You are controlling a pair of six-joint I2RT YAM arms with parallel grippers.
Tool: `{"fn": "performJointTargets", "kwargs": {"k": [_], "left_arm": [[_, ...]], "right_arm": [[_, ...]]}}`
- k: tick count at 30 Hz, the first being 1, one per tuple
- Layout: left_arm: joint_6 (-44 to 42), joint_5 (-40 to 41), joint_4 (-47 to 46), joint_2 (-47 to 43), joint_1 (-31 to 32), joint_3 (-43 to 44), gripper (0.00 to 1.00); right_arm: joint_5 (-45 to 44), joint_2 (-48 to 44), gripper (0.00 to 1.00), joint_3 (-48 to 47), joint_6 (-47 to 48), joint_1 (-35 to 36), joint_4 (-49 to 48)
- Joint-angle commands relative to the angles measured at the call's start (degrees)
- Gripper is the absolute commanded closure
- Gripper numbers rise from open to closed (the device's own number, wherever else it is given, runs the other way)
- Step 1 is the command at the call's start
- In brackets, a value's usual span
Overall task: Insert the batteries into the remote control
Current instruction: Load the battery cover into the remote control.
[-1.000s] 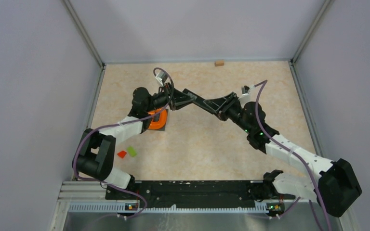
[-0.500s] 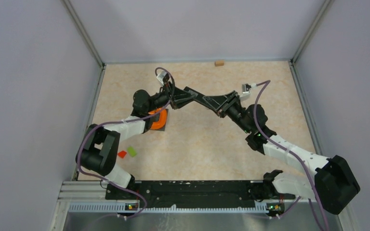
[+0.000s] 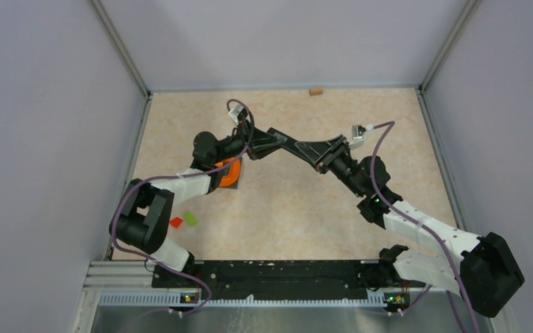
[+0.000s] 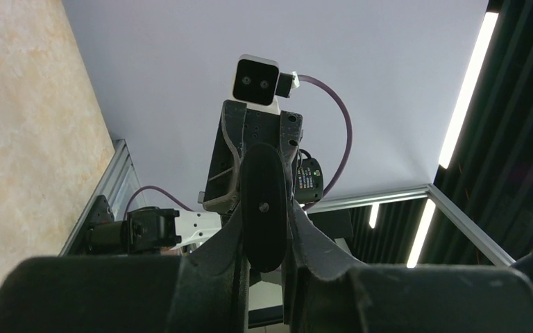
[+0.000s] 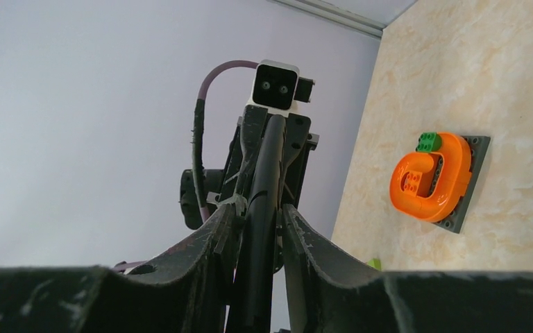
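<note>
A long black remote control (image 3: pixel 293 147) is held in the air between my two grippers, above the middle of the table's far half. My left gripper (image 3: pixel 251 143) is shut on its left end, and the remote shows end-on between the left jaws (image 4: pixel 264 201). My right gripper (image 3: pixel 327 154) is shut on its right end, and the remote shows edge-on between the right jaws (image 5: pixel 262 201). Each wrist view looks along the remote at the other wrist's camera. No batteries show in any view.
An orange U-shaped piece (image 3: pixel 227 173) lies on a grey plate below the left wrist, with a green brick (image 5: pixel 428 141) at one end. A red block (image 3: pixel 175 222) and a green block (image 3: pixel 191 218) lie near the left. A small tan block (image 3: pixel 315 90) sits at the far edge.
Both grippers and the remote between them have risen slightly. The right forearm has barely moved. The grips are unchanged.
</note>
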State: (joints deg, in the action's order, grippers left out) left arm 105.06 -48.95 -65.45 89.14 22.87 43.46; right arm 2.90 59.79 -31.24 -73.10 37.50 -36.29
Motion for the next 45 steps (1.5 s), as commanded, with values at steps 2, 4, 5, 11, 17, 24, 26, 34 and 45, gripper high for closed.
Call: {"fn": "performJointTargets", "kwargs": {"k": [2,4,5,11,17,24,26,34,45], "left_arm": [[4.1,1.0,-8.6,-4.5,0.0,1.3,1.00],[4.1,1.3,-8.3,-4.7,0.6,1.7,1.00],[4.2,1.3,-8.3,-4.8,0.9,1.9,1.00],[4.8,1.3,-8.9,-5.3,2.3,3.0,1.00],[3.6,0.3,-8.5,-5.5,3.5,3.5,1.00],[-7.0,-0.9,3.3,-8.0,1.3,3.7,1.00],[-10.6,-1.0,6.6,-8.3,0.0,3.8,1.00],[-13.4,-3.6,8.9,-6.9,-2.1,4.0,1.00],[-13.4,-7.2,8.1,-6.1,-2.5,5.4,1.00]], "right_arm": [[-1.2,4.3,0.71,-1.1,3.1,-0.1,4.8],[-1.0,6.2,0.73,-1.3,3.1,0.1,3.1],[-1.0,7.0,0.73,-1.1,3.1,0.1,2.0],[-1.1,11.0,0.75,-0.7,4.5,1.0,-5.2],[-0.3,14.4,0.76,-1.3,4.3,1.4,-9.1],[-2.0,8.0,0.70,-1.1,6.0,1.0,-2.1],[-2.3,4.8,0.65,-1.0,7.2,0.3,1.5],[0.7,-6.5,0.11,1.4,10.4,-1.5,5.9],[7.9,-7.1,0.34,0.1,13.7,-1.5,7.3]]}}
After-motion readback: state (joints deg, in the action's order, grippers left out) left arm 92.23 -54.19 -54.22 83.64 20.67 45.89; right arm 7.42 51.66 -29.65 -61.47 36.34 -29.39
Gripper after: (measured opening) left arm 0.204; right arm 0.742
